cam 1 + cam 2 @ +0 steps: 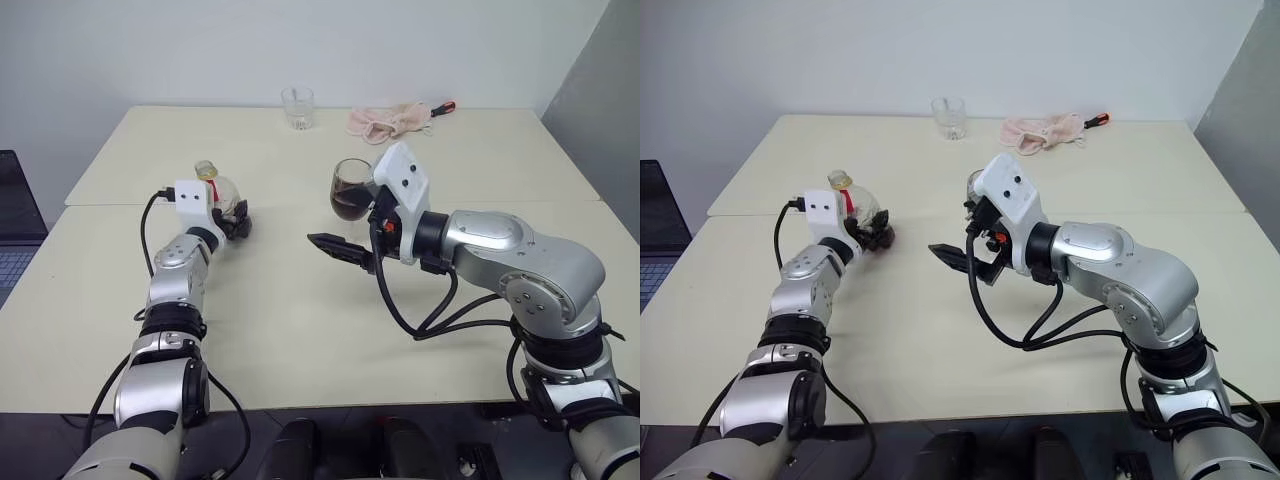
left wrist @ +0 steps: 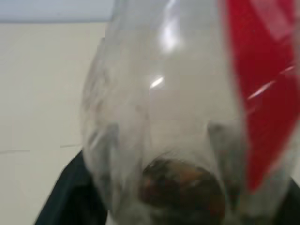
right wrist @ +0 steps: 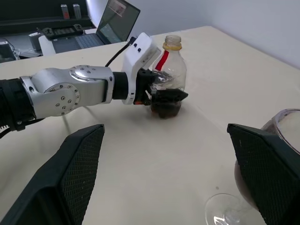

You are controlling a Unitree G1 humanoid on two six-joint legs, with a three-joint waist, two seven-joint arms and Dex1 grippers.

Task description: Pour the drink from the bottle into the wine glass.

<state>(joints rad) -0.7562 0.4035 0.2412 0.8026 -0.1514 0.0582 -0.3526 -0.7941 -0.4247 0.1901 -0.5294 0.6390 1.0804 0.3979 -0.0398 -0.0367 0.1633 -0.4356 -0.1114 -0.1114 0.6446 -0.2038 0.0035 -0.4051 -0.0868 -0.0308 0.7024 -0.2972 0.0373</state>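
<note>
The bottle (image 3: 169, 77) stands upright on the table's left half, uncapped, with only a little dark drink (image 3: 165, 108) at its bottom. My left gripper (image 1: 236, 222) reaches level around the bottle's lower body (image 2: 187, 117), its fingers spread wide on either side, open. The wine glass (image 1: 350, 190) stands near the table's middle, its bowl about half full of dark drink. My right gripper (image 1: 960, 262) hovers open and empty just in front of the glass, pointing left toward the bottle. The glass's bowl (image 3: 283, 140) shows beside one right finger (image 3: 267, 173).
A clear tumbler (image 1: 297, 106) stands at the table's far edge, with a pink cloth (image 1: 385, 120) and a red-handled tool (image 1: 445, 105) to its right. A laptop (image 1: 15, 220) sits off the table's left side. Black cables hang from both wrists.
</note>
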